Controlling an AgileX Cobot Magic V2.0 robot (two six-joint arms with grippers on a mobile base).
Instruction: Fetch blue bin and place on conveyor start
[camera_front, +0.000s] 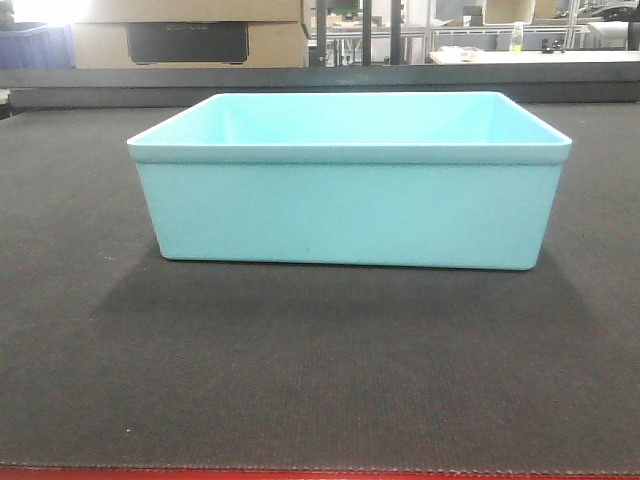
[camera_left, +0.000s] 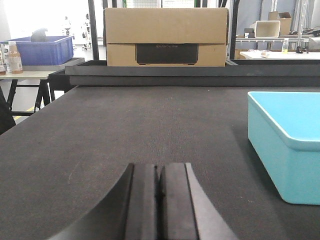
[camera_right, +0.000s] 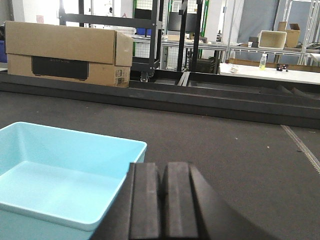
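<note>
The blue bin (camera_front: 350, 180) is a light cyan tub standing upright and empty on the dark textured conveyor belt (camera_front: 300, 370), with a red strip (camera_front: 200, 474) along the belt's near edge. In the left wrist view the bin (camera_left: 287, 140) is to the right of my left gripper (camera_left: 159, 172), which is shut and empty, apart from the bin. In the right wrist view the bin (camera_right: 60, 175) lies to the left of my right gripper (camera_right: 163, 172), which is shut and empty, close beside the bin's right rim.
A cardboard box (camera_left: 165, 37) stands beyond the belt's far rail (camera_left: 200, 70). A dark blue crate (camera_left: 40, 50) and a bottle (camera_left: 14, 57) sit on a side table at the left. Shelving and tables (camera_right: 270, 70) stand behind.
</note>
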